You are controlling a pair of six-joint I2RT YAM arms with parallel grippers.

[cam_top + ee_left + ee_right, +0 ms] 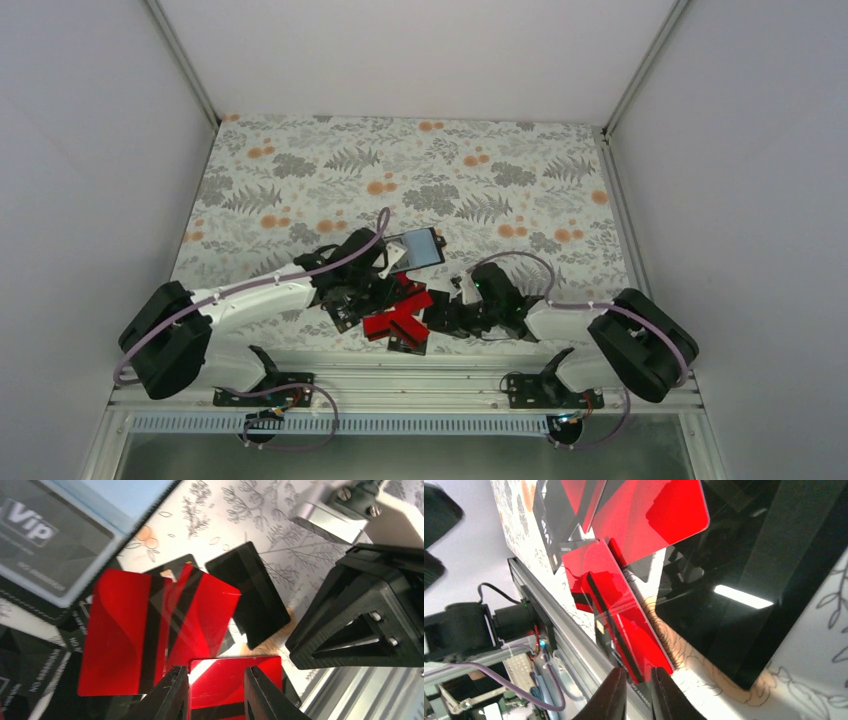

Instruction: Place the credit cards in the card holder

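The card holder [415,248] lies open, light blue-grey inside, with a black "Vip" card in it [47,540]. Red credit cards [396,312] and black cards [408,342] lie overlapping near the table's front edge. My left gripper [216,692] is open, its jaws apart just above a red card [232,680]; two more red cards [125,630] lie beyond it. My right gripper [639,692] is low over the corner of a red card [624,615]. Its jaws are only a narrow gap apart and grip nothing that I can see. A black printed card lies beneath.
A large black card [754,580] lies beside the right gripper on the floral tablecloth [450,160]. The metal rail [400,385] of the table's front edge runs right beside the cards. The right gripper's body [360,615] fills the right of the left wrist view. White walls enclose the table.
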